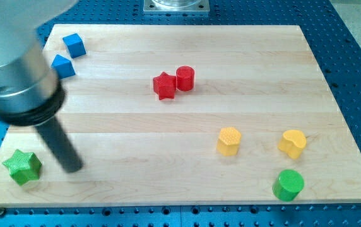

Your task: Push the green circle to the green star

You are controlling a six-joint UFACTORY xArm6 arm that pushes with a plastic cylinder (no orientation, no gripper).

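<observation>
The green circle is a short cylinder near the board's bottom right corner. The green star lies near the bottom left corner. My tip rests on the board just right of the green star, a small gap apart, and far to the left of the green circle. The dark rod rises up-left into the blurred grey arm body.
Wooden board on a blue perforated table. Red star touching red cylinder at upper middle. Two blue blocks at top left. A yellow block and a yellow heart-like block lie above the green circle.
</observation>
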